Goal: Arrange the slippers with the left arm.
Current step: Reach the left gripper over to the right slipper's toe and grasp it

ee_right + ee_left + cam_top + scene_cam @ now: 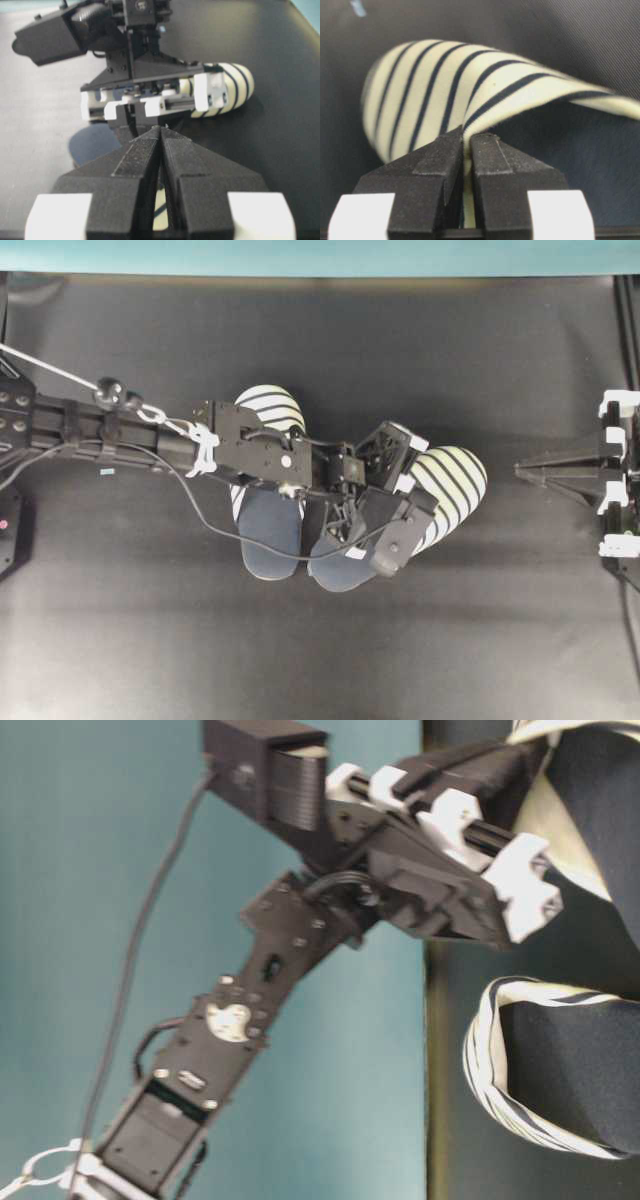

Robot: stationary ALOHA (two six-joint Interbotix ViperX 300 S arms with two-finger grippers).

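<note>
Two striped slippers lie side by side on the dark table. The left slipper rests under the left arm, its navy insole showing. The right slipper lies angled with its toe to the right. My left gripper is shut on the edge of this slipper's striped upper, and cream fabric is pinched between the fingers. In the overhead view the left gripper sits over that slipper's opening. My right gripper is shut and holds nothing; it hangs at the right, apart from the slippers.
A teal wall runs along the back of the table. The left arm's cable loops over the left slipper. The right arm's base stands at the right edge.
</note>
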